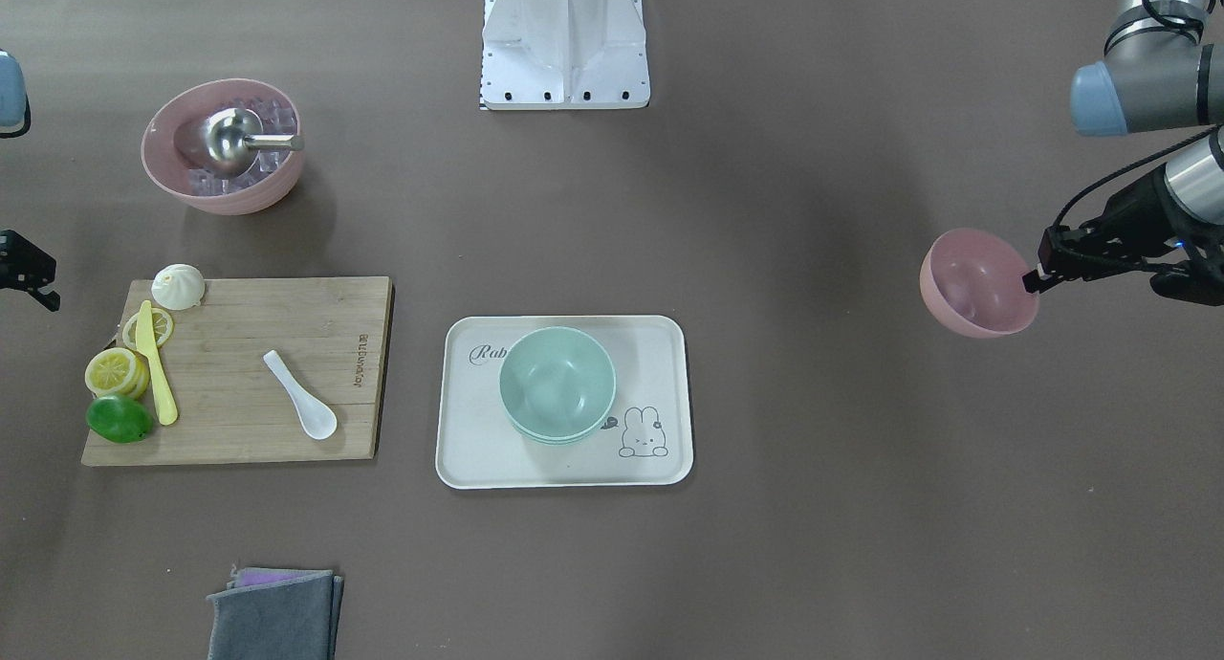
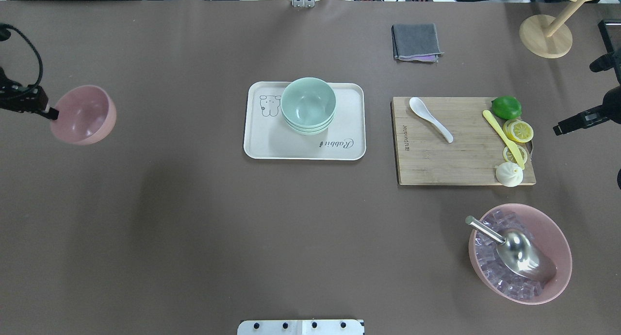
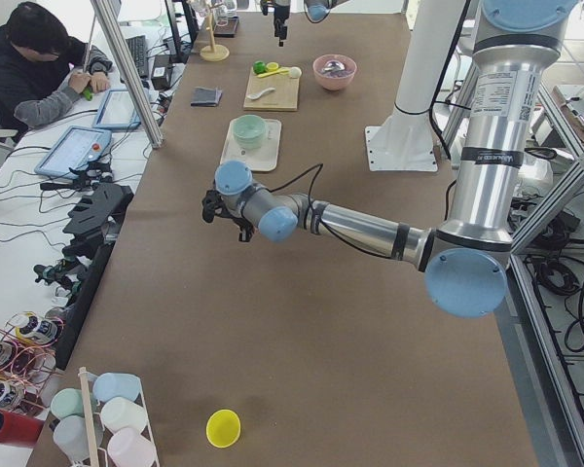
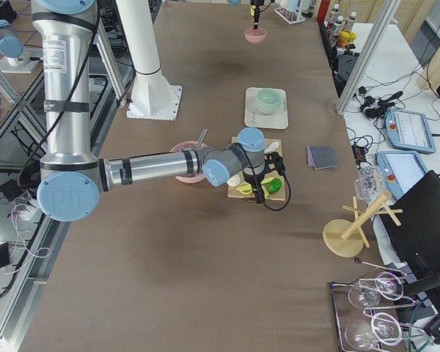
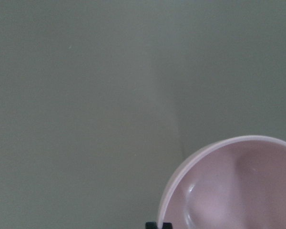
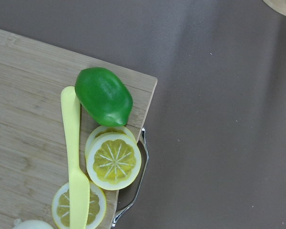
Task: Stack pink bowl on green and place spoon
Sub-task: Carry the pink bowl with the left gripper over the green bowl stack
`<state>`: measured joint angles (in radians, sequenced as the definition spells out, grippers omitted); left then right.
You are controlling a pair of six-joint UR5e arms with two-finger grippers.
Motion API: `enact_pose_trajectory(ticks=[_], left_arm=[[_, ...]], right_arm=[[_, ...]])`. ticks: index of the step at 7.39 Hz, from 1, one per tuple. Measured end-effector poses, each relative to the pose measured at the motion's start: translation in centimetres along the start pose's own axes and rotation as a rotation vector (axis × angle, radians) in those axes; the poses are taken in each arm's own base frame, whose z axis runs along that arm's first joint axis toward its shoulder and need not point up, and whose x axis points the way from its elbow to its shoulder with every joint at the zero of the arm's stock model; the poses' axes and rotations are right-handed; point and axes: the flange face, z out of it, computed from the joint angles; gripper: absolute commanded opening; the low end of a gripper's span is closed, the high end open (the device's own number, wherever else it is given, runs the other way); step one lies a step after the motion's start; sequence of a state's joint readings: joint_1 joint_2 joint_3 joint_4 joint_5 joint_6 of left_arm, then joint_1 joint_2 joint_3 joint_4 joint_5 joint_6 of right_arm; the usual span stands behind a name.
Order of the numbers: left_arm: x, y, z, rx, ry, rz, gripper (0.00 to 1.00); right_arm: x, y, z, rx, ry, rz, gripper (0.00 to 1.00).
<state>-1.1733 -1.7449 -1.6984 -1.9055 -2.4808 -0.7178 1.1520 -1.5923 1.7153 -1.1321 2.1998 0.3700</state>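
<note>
Left gripper (image 1: 1038,279) is pinched shut on the rim of the pink bowl (image 1: 975,287), out over the table on the robot's left, and the bowl hangs tilted and looks clear of the surface. The green bowl (image 1: 557,378), the top of a small stack, sits on a tray (image 1: 478,440) mid-table, well apart from it.

From where I stand that rim-only hold is the worry. On the long carry the bowl could swivel or slip. If it comes down tilted or off-centre it may catch the green rim and nudge the stack across the tray.

The spoon (image 1: 304,400) lies flat on the cutting board (image 1: 239,430) toward the opposite side. It is slim and low, so fingers might skate off it. The right gripper (image 2: 559,129) waits on that side, its jaws wide open.
</note>
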Motion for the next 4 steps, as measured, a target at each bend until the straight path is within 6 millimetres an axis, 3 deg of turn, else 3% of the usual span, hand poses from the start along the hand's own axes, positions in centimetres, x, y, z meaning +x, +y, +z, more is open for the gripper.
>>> enact_pose_trajectory(ticks=[2, 3, 4], left_arm=[[11.4, -2.2, -1.4, -0.024, 0.007, -0.104, 0.0], [17.2, -2.6, -0.8, -0.029, 0.0, -0.154, 0.0], [23.0, -2.2, 1.0, -0.028, -0.022, -0.193, 0.0]], right_arm=[[0.0, 0.0, 0.0, 0.001, 0.0, -0.001, 1.0], [-0.1, -0.1, -0.1, 0.001, 0.0, -0.001, 1.0], [-0.1, -0.1, 0.0, 0.001, 0.0, -0.001, 1.0]])
